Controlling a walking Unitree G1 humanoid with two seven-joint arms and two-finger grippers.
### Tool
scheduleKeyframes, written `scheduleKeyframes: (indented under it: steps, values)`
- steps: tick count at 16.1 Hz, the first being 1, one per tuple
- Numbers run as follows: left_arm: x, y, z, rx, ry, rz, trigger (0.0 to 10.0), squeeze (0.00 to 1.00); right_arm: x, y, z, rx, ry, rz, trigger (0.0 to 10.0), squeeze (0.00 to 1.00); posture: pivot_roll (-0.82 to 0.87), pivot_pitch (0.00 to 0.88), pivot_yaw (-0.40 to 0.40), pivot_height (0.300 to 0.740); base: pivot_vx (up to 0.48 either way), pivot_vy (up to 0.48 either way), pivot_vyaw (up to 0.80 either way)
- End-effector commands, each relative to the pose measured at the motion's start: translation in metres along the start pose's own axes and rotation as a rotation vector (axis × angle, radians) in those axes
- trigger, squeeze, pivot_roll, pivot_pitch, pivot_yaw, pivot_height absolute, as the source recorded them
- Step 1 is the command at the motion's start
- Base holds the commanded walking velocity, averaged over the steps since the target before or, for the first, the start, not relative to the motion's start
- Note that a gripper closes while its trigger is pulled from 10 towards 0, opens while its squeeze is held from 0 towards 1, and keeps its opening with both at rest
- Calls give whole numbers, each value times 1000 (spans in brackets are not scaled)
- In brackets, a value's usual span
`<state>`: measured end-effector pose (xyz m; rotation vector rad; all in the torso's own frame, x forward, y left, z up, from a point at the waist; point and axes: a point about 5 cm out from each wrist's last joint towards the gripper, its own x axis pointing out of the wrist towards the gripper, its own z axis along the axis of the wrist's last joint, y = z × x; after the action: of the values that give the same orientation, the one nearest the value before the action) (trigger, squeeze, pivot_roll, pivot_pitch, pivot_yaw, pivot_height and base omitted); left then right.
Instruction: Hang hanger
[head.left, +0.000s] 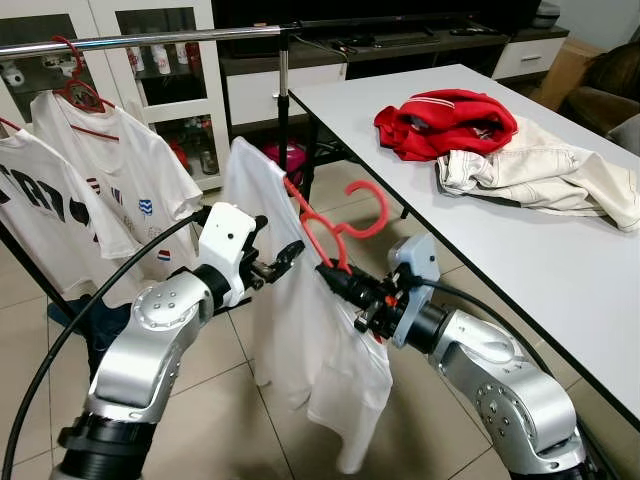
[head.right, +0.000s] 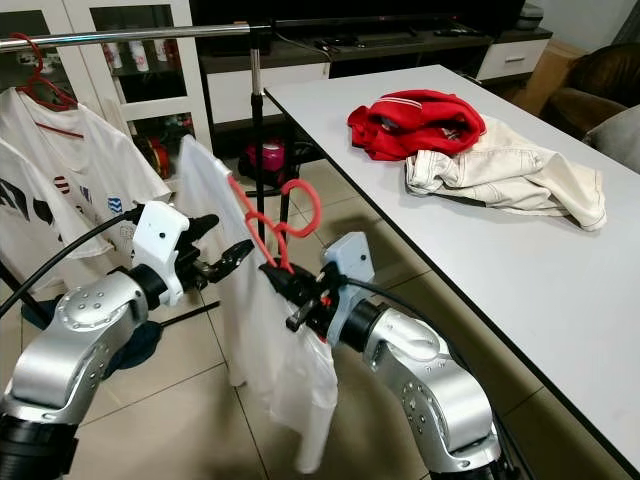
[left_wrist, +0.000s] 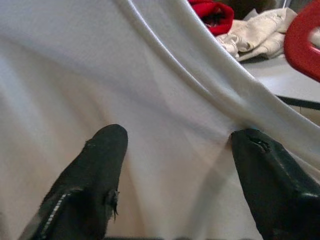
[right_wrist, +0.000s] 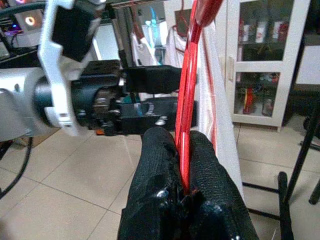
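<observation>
I'm holding the red hanger (right_wrist: 186, 125) pinched in my right fingers (right_wrist: 155, 165); its white T-shirt (head.left: 320, 340) is draping before my spread left fingers (left_wrist: 102, 155), clothes rail (head.left: 140, 40) beyond.

Hanger (head.left: 335, 232) with shirt (head.left: 300, 330) draped over it: centre foreground, between left gripper (head.left: 283, 258) and right gripper (head.left: 335, 278). Rail (head.left: 140, 40) behind and to the left, two hung shirts (head.left: 100, 180) below it. Table (head.left: 560, 280) to the right, clothes pile (head.left: 500, 150) on it. Cabinet (head.left: 180, 70) behind the rail.
</observation>
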<state>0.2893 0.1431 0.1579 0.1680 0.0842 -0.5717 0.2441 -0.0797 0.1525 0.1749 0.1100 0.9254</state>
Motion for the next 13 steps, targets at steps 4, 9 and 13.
scheduleKeyframes:
  steps: [4, 9, 13]
  values:
    - [6, -2, 18, -103, -110, -17, 10000, 0, 1, 5, 8, -94, -21, 27, 0, 0, -137, 0, -35, 740, 0, 0, 0]
    - [-9, 6, 8, -164, -80, 30, 10000, 0, 2, -19, 6, -221, 18, -142, 0, 0, -130, 0, -41, 740, 0, 0, 0]
    - [-15, 7, 10, -197, -95, 2, 10000, 0, 4, -22, 10, -339, 26, -152, 0, 0, -126, 0, -50, 740, 0, 0, 0]
